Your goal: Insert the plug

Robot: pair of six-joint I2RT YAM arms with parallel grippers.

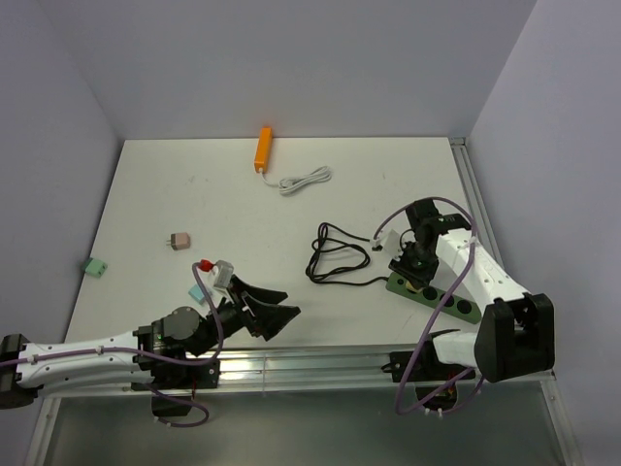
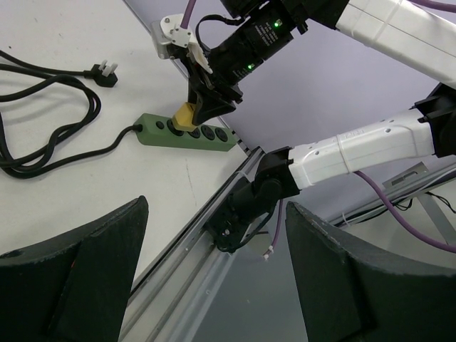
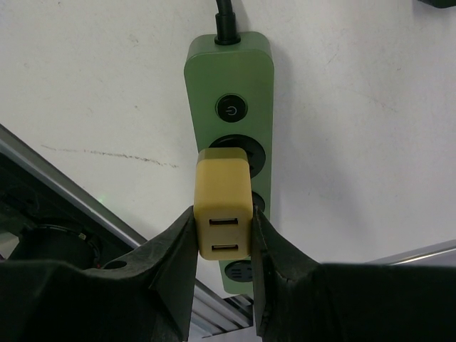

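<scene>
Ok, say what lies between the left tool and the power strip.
Bare table between left tool and power strip; the black cable skirts it. Top view.

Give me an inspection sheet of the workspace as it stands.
Surface: white table, faint marks.
Job's things: green power strip near right edge; yellow charger at the socket beside its switch, seating unclear.
Clutter: orange block, pink block, teal piece.
Tools: right tool shut on yellow charger; left tool open, empty.
Cables: black cord loosely coiled, running into strip; white cord bundled by orange block.
Surroundings: lavender walls; metal rail along near edge.
</scene>
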